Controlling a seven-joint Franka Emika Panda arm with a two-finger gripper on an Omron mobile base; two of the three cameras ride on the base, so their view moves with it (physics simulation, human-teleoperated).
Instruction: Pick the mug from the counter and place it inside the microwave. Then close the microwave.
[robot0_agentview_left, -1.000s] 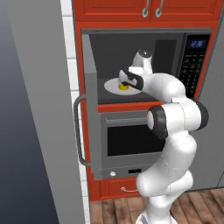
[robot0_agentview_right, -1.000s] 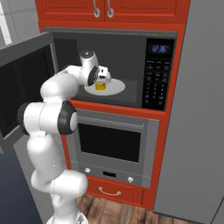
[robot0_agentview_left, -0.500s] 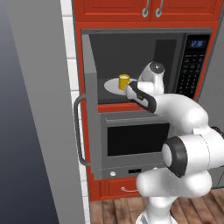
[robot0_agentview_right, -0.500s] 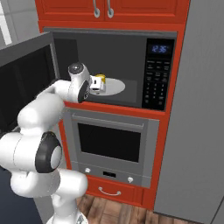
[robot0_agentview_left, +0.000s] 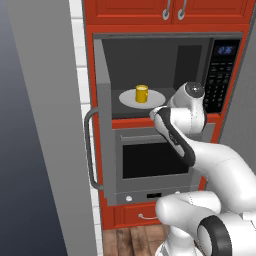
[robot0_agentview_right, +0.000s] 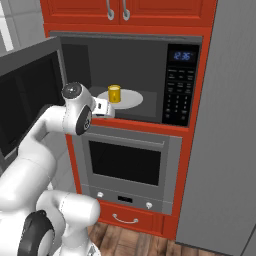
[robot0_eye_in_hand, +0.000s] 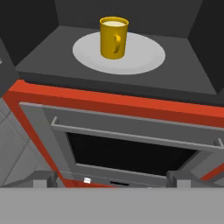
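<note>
Hand view shows mug (robot0_eye_in_hand: 113, 37) handle, upright on plate (robot0_eye_in_hand: 144, 57)

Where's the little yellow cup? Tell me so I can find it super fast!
Look at the tall red cabinet wall and find the grey microwave with its door swung open, just above the oven. Inside sits a round white plate, and the mug stands upright on it. It is the only yellow thing there.

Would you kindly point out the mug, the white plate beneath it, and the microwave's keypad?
mug (robot0_eye_in_hand: 113, 37), hand view, on its yellow side wall.
white plate (robot0_eye_in_hand: 144, 57), hand view, on bare surface right of the mug.
keypad (robot0_agentview_right: 177, 97), right base view, on the button panel.
</note>
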